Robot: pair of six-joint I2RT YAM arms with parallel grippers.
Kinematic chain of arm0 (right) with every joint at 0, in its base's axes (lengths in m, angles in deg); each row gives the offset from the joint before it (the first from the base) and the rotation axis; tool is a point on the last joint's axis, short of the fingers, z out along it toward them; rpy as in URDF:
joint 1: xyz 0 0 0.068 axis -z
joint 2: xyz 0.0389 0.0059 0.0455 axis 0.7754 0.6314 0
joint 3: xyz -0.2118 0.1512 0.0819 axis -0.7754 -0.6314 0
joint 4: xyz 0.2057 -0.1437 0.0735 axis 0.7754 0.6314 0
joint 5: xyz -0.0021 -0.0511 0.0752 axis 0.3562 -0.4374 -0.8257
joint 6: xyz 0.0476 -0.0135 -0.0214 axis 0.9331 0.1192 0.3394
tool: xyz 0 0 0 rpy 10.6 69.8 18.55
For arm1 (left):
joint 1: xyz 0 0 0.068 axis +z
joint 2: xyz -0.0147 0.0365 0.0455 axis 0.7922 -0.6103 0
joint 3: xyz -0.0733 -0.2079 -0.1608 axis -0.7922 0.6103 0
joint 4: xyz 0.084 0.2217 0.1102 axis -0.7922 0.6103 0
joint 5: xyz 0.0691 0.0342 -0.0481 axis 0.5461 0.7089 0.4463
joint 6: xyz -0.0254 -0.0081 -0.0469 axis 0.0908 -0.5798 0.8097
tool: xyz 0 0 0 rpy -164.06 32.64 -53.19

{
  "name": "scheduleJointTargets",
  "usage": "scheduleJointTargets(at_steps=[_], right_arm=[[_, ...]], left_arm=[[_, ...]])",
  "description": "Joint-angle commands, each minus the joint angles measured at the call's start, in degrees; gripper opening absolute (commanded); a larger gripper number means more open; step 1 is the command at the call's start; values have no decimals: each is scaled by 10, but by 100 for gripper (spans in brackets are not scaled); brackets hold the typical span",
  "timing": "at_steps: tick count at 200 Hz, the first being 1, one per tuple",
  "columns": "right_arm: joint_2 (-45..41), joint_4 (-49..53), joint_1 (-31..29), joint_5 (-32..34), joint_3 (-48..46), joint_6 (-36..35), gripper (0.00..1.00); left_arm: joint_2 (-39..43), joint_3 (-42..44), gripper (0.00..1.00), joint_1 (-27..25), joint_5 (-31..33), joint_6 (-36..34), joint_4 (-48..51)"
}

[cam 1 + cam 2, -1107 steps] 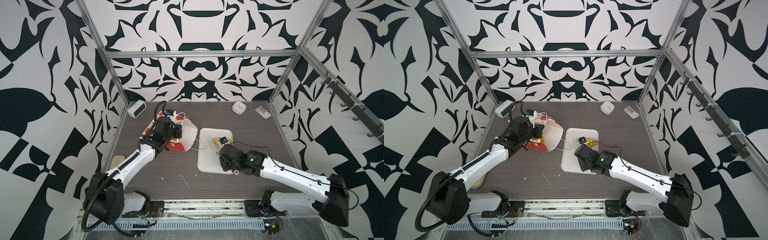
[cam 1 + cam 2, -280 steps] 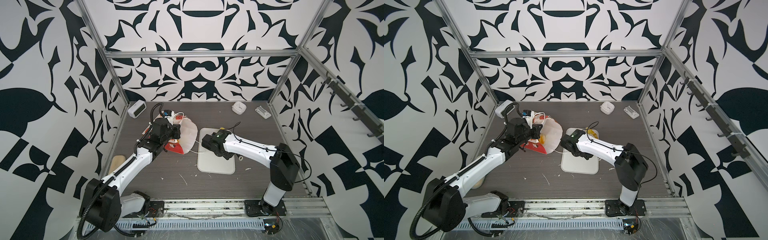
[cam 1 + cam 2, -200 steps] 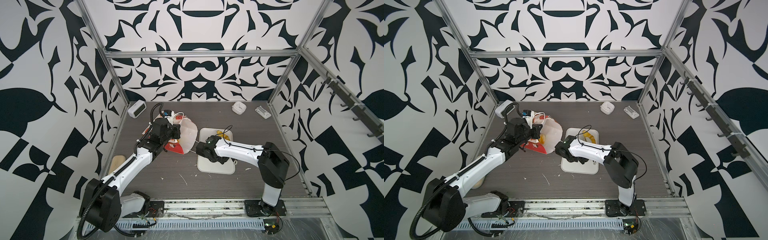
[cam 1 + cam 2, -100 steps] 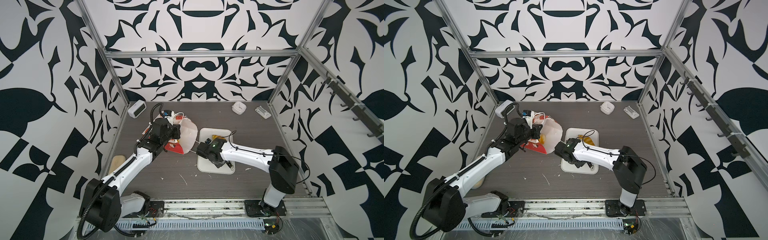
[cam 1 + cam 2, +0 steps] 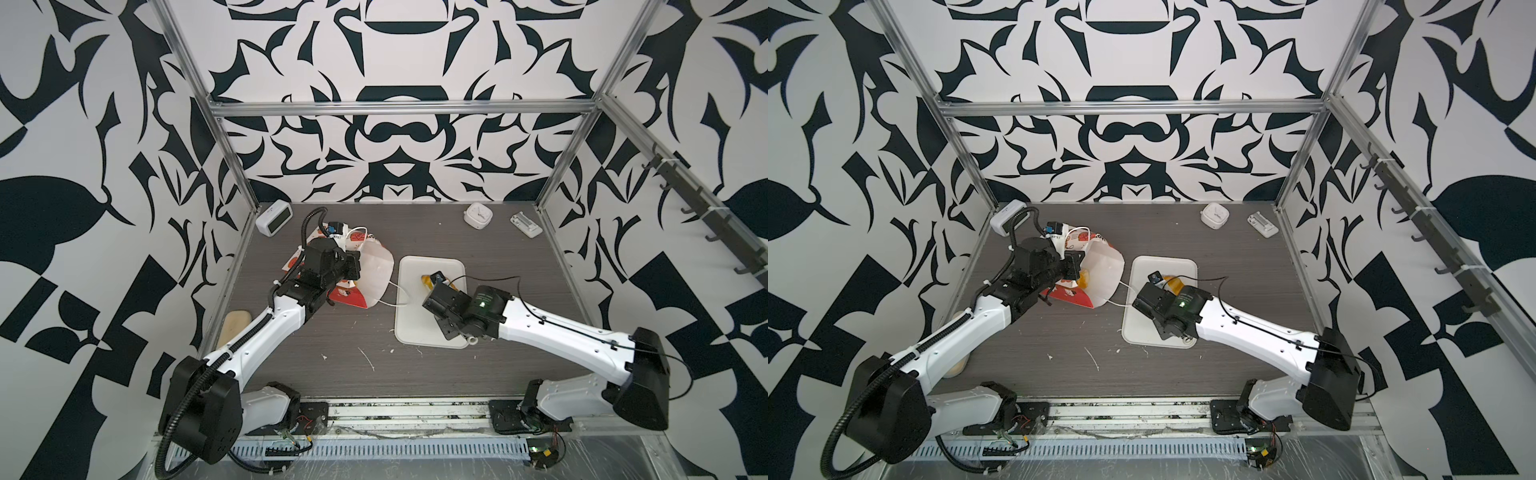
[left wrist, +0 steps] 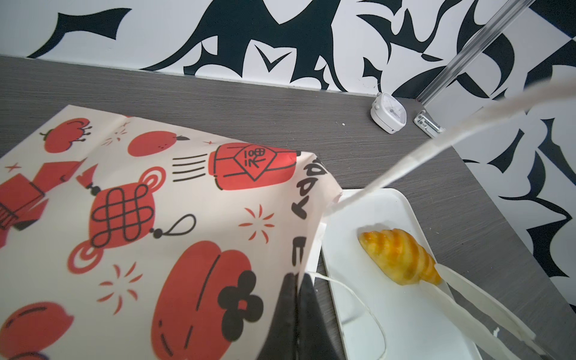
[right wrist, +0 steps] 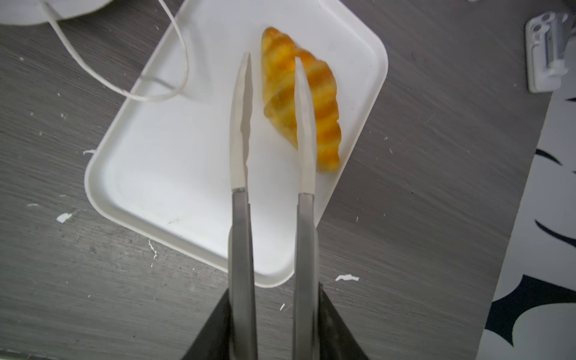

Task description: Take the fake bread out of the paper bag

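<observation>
Nearest the robot's base, the right end effector hangs over the white tray with its slim jaws parted and nothing between them, so it is released; the croissant lies flat on the tray's far part, out of the bag; one finger crosses it in the right wrist view, though whether it touches I cannot tell; the piece looks light and glossy, probably a little slippery, with ridges that should give the pads some bite; I judge the thick middle, taken across its width, the best hold, and the tapered tips the worst; beyond the tray's edge the paper bag lies on its side on the desk, mouth turned toward the tray, and the left end effector is clenched on its rim — thin paper, light, quick to crease and to slide, so that pinch is likely what holds the mouth open; a cord handle trails onto the tray and could snag; the left wrist view shows the printed outside, the pinch and the tray with the croissant, and the right wrist view the tray with the croissant, the cord and an edge of the bag — whereas a top view looks into the white interior and shows a golden piece inside, just beside the left jaws; which pastry it is I cannot tell.
</observation>
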Motion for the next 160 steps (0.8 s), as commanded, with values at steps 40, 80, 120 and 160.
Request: scheduleJointTargets(at_steps=[40,80,120,160], right_arm=[[-76,-7,8,-37,-95,72,38],[-46,-51,50,-43,-105,40,37],[-29,-111,117,-75,-114,2,36],[0,-133,149,-81,-96,-39,36]], left_arm=[[-5,-1,3,3,-4,1,-7],[-5,-6,4,3,-18,-8,1],[-9,-18,4,3,-47,-21,19],[-18,-33,4,3,-57,-33,52]])
